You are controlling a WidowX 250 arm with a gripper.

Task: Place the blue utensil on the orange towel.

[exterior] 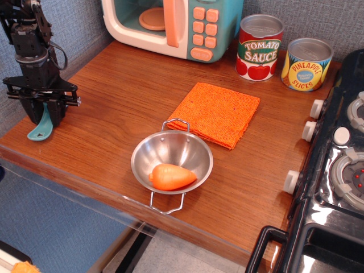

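- One gripper [43,112] stands at the far left edge of the tabletop [119,96], pointing down, its fingers closed against the sides of the blue utensil [41,128].
- The utensil's handle end, with its hole, shows just below the gripper and sits at or just above the tabletop; contact cannot be confirmed. The bristle head is hidden behind the gripper.
- The orange towel [216,112] lies flat, well to the right of the gripper and slightly farther back, with nothing on it. Utensil and towel are well apart.
- A steel bowl [172,161] sits right of the gripper and nearer the front edge. Its rear handle touches or overlaps the towel's near corner.
- Contents of the bowl: one orange plastic carrot [172,176], lying on its side against the front wall.
- A teal toy microwave [173,24] stands at the back, right of the gripper. Through its window an orange disc [152,18] is visible inside.
- Two cans stand at the back, far right of the gripper: a tomato sauce can [260,47] and, just beside it, a pineapple slices can [306,63]. Both tops are sealed, so contents cannot be seen.
- A toy stove [335,170] occupies the edge farthest from the gripper.
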